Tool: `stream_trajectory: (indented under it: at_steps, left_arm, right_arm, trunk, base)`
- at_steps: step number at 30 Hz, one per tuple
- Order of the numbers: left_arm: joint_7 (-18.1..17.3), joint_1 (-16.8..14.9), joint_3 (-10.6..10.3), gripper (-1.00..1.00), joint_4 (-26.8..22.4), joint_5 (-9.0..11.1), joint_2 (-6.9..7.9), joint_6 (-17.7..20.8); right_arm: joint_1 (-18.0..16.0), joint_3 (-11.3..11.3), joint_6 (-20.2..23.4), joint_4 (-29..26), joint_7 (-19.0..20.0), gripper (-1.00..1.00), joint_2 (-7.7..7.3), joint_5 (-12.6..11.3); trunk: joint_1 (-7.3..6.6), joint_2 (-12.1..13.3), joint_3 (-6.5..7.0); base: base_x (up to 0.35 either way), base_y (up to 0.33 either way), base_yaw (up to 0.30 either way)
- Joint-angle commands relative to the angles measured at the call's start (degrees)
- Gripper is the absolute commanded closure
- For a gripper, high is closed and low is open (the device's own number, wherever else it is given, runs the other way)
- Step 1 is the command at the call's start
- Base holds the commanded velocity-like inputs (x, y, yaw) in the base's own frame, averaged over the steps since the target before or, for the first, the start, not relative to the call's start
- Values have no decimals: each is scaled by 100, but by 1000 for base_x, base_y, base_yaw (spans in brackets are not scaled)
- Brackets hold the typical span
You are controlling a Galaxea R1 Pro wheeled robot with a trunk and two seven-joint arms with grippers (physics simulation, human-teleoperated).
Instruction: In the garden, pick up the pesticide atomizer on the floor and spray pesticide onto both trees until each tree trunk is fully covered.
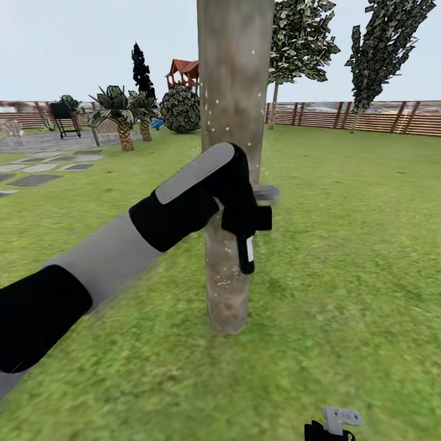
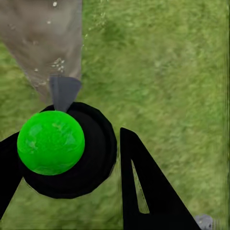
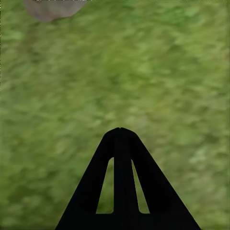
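A thick grey-brown tree trunk (image 1: pixel 233 92) rises from the grass right in front of me. My left gripper (image 1: pixel 248 215) is shut on the pesticide atomizer (image 1: pixel 247 252), a slim dark bottle with a pale label hanging below the fingers. Its grey nozzle (image 1: pixel 267 195) sits at the trunk's right edge. In the left wrist view the atomizer (image 2: pixel 86 158) shows a green round top between the fingers (image 2: pixel 143 191), and the nozzle (image 2: pixel 63 91) points at the trunk (image 2: pixel 40 38). White pesticide specks (image 1: pixel 215 101) dot the bark. My right gripper (image 1: pixel 334 424) hangs low over grass, shut and empty.
Two leafy trees (image 1: pixel 380 43) stand far right by the slatted wooden fence (image 1: pixel 392 116). Palms (image 1: pixel 122 116), a round bush (image 1: pixel 180 109), a playhouse (image 1: pixel 184 72) and paving slabs (image 1: pixel 37 168) lie at the far left. Lawn surrounds the trunk.
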Motion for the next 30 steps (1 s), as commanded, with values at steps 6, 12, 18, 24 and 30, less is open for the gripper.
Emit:
stream_trajectory:
  at_steps: [6, 12, 18, 24, 30]
  left_arm:
    - [56, -897, 12, 100, 270, 357, -2, 75]
    - [56, -1514, 31, 100, 456, 357, -2, 62]
    - [54, -1740, 46, 100, 510, 357, -2, 51]
    - [10, -1606, 50, 100, 458, 357, -2, -46]
    - [13, -404, 35, 100, 292, 331, -2, -83]
  right_arm:
    - [-3, 14, 5, -17, -55, 100, -7, -53]
    - [-2, 16, 5, -18, -55, 100, -3, -53]
    - [-1, 13, 5, -26, -55, 100, -6, -53]
    - [-4, 8, 2, -44, -55, 100, -8, -53]
    - [-8, 0, 5, -72, -55, 100, -8, -53]
  trunk:
    - [1, -2, -6]
    - [1, -2, -6]
    - [1, -2, -6]
    - [1, -2, -6]
    - [1, -2, 0]
  base:
    - [0, 0, 0]
    - [0, 0, 0]
    - [0, 0, 0]
    - [0, 0, 0]
    - [0, 0, -37]
